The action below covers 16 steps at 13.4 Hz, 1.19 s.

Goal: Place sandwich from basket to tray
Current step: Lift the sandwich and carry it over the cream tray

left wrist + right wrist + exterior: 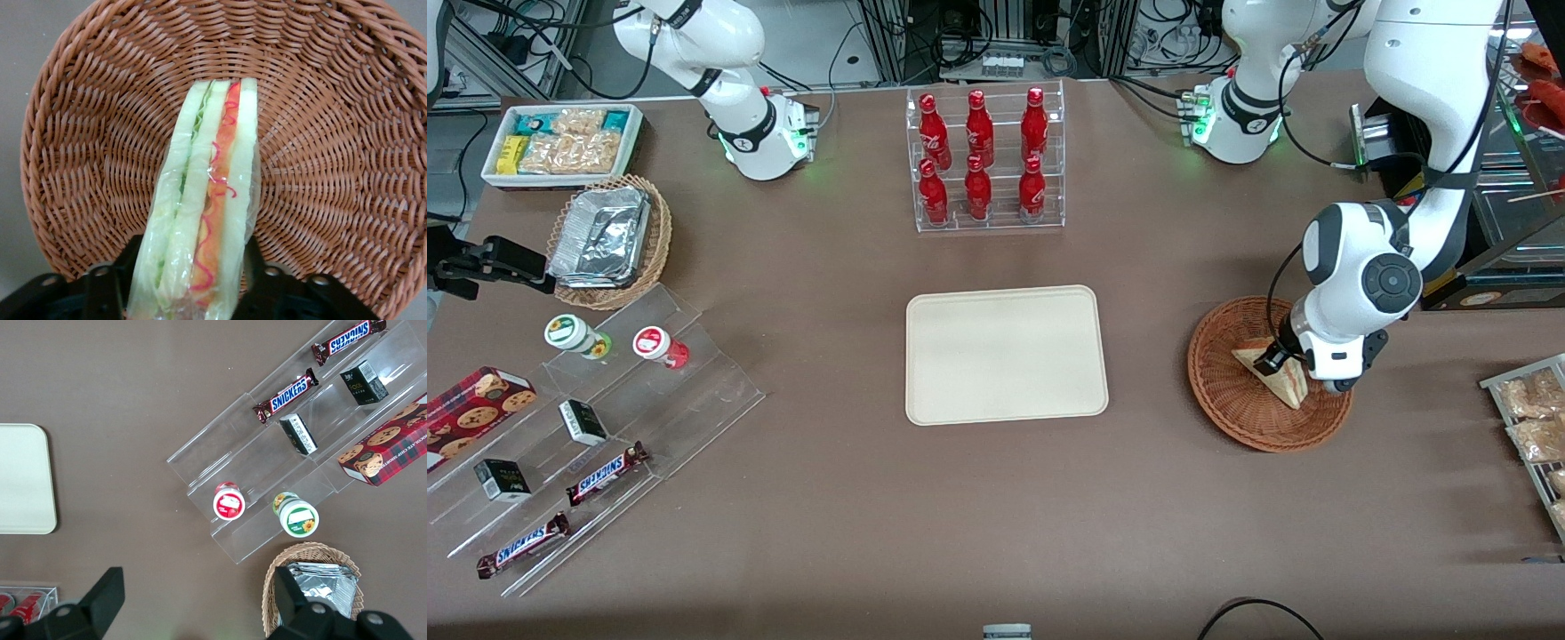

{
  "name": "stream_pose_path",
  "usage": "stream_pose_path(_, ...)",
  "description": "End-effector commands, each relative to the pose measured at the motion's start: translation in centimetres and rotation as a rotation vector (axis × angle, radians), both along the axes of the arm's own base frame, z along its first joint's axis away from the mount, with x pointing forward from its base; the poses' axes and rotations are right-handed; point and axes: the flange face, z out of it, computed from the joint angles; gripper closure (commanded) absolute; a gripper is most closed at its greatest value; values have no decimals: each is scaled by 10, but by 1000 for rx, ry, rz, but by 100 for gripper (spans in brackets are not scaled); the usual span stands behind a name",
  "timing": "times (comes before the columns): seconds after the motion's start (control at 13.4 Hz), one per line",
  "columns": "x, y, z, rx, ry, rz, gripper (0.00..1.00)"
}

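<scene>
Left wrist view: gripper (187,280) clamps sandwich (200,200) inside basket (333,133), fingers (107,283) mostly cut off; table shows beside basket.

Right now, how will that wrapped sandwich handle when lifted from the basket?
Probably soft: the sandwich is bread layers in clear film, likely slippery. The gripper straddles it inside the basket, fingers flanking its sides.
</scene>
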Motion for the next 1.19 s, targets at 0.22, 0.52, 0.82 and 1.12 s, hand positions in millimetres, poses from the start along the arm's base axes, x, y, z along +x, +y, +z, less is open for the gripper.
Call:
stream_pose_path(0.22,-2,-7,19,13,11,0,100)
stream_pose_path(0.52,8,-55,78,11,79,-94,100)
stream_pose_path(0.82,11,-132,112,-22,96,-292,100)
stream_pose_path(1.12,-13,-218,116,-80,91,-531,100)
